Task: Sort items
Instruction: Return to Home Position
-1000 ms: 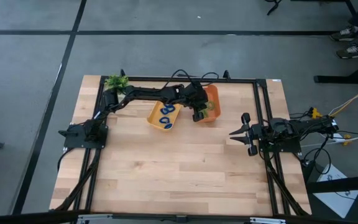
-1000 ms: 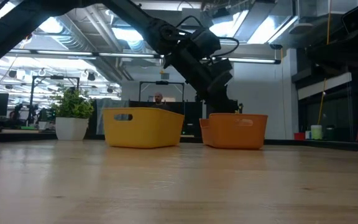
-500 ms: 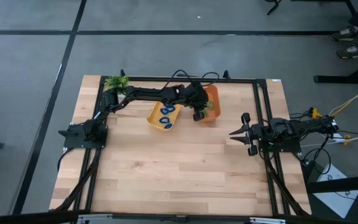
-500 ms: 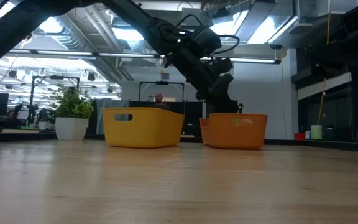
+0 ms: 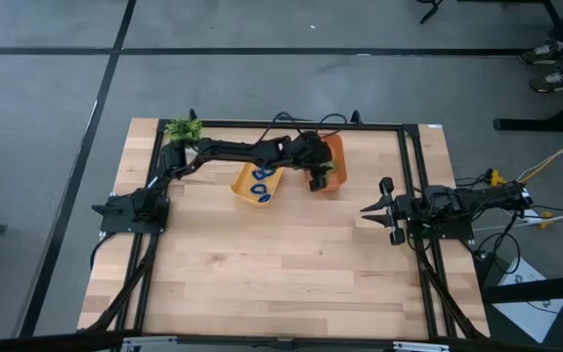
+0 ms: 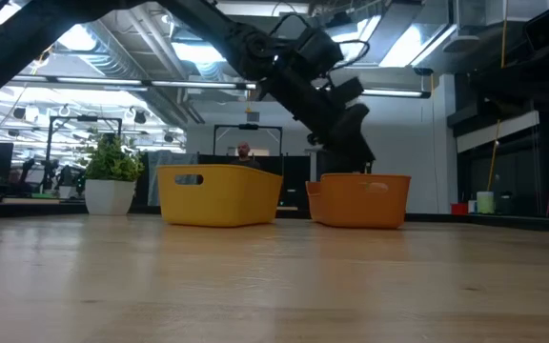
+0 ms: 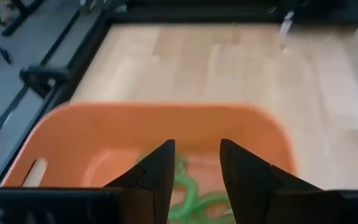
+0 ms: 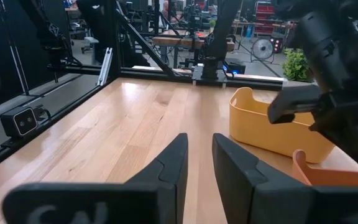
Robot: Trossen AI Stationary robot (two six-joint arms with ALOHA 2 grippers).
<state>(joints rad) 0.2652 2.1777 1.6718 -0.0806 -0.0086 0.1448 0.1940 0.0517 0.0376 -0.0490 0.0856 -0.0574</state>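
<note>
**Desk:** Where's your claw?

**Me:** My left gripper is released, with nothing between its fingers. I'm holding it just above the orange bin, at about twelve o'clock on the table. I keep it above the rim so the arm can swing home without knocking the wall.

**Desk:** And the items?

**Me:** The green rings lie in a tangle on the orange bin's floor, right under the claw. I take that to be why it's empty. The blue rings sit in the yellow bin, which is just beside the orange one on its nine o'clock side. With the bins side by side, one arm can reach both.

**Desk:** Anything left on the boards?

**Me:** I can't pick out a loose ring on the bare wood, so I judge the sorting is finished and only the retreat is left.

**Desk:** Any obstacles?

**Me:** The potted plant stands at ten o'clock, close to my elbow's path home, so I'd fold in gently. My right gripper waits at three o'clock, well apart from the bins and out of the sweep.
</note>
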